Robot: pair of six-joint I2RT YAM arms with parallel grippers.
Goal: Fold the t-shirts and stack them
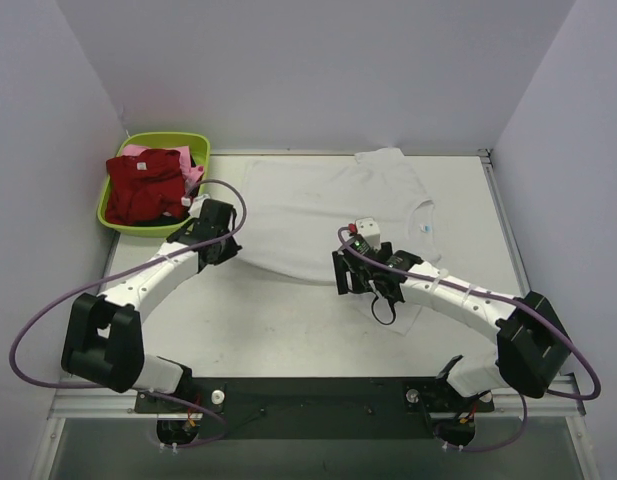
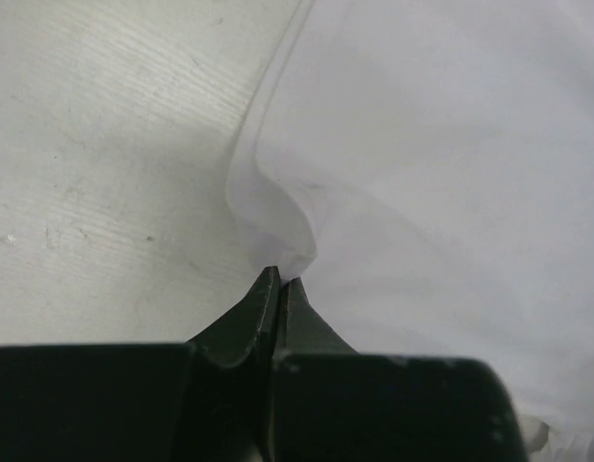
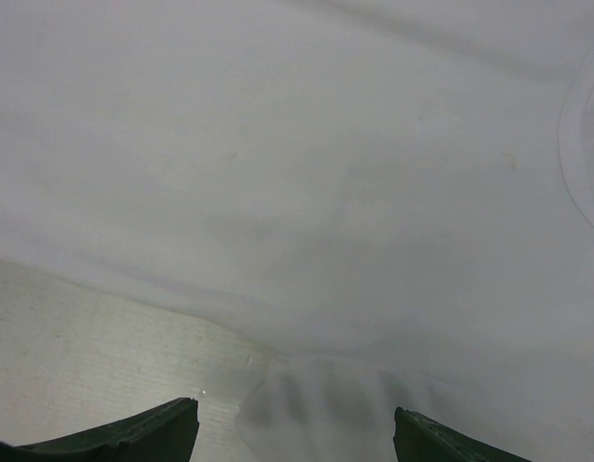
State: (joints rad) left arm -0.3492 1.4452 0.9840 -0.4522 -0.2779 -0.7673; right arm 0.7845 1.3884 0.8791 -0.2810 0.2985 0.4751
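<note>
Left gripper [image 2: 280, 281] pinches the hem, judged the best hold, of the limp, light, large white cloth t-shirt [image 2: 451, 192]; right gripper [image 3: 295, 428] gapes open.

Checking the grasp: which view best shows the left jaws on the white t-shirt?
Left wrist: left gripper, jaws shut on the white t-shirt edge. Top external hides the tips; right wrist shows cloth, bare table and the open right gripper.

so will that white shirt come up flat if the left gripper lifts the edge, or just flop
Probably flop: the white t-shirt puckers into a soft ridge at the shut left gripper, so it should drape. Likely light: the cloth lies thin and flat on the table.
</note>
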